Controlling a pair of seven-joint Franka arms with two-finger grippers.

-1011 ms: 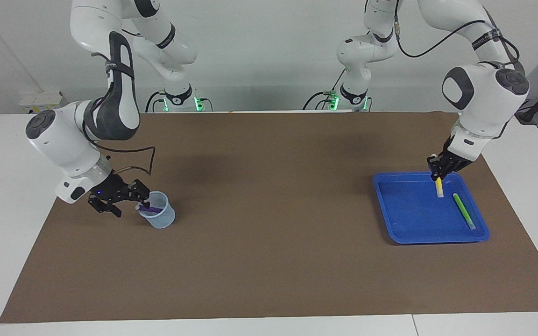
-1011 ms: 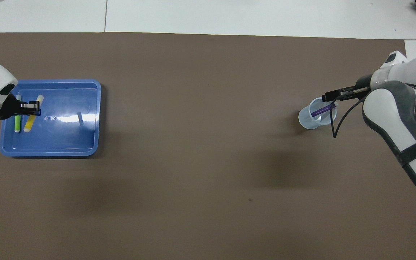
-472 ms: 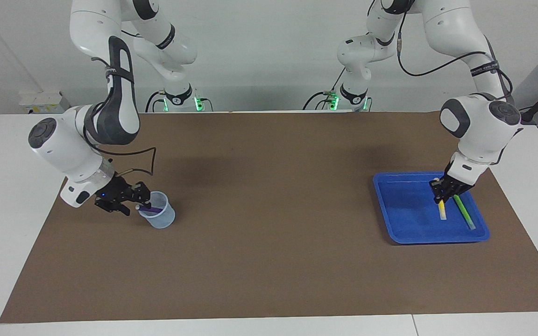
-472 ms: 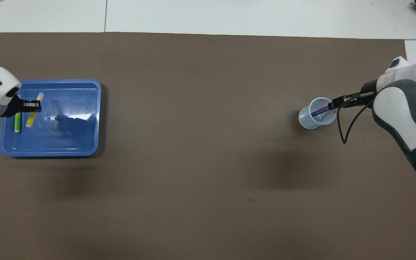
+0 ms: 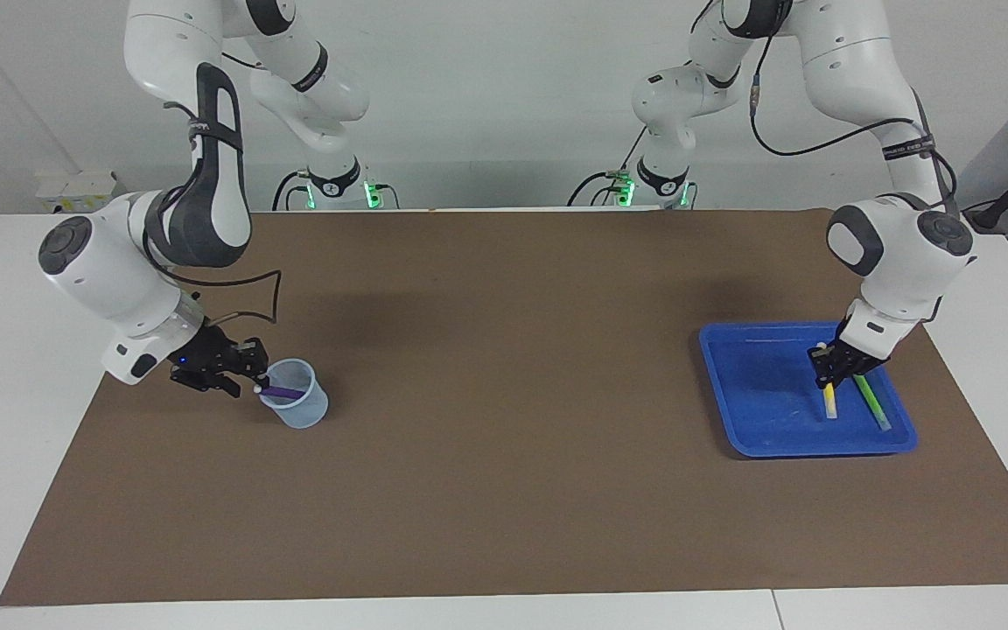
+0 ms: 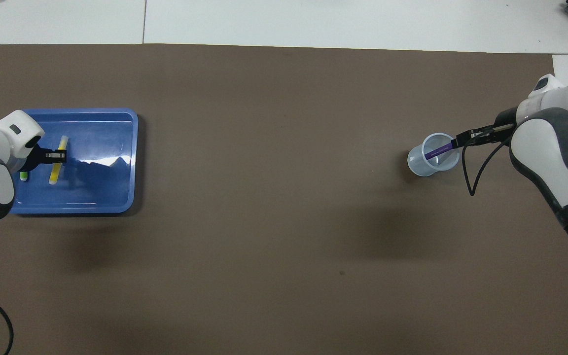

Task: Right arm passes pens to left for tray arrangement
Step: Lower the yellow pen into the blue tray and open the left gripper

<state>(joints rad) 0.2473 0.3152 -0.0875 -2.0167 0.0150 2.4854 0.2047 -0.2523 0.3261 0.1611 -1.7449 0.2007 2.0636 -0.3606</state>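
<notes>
- Left end effector (image 5: 829,376) clamps yellow pen (image 5: 830,400), low in blue tray (image 5: 762,420) beside green pen (image 5: 869,396); release next.
- Right end effector (image 5: 246,378) at cup (image 5: 301,407), around purple pen (image 5: 281,394); grip unclear. Next: stay at cup.

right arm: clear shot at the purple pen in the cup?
Probably yes: the right end effector is already at the rim of the open-topped cup, at the purple pen's upper end; nothing blocks it.
</notes>
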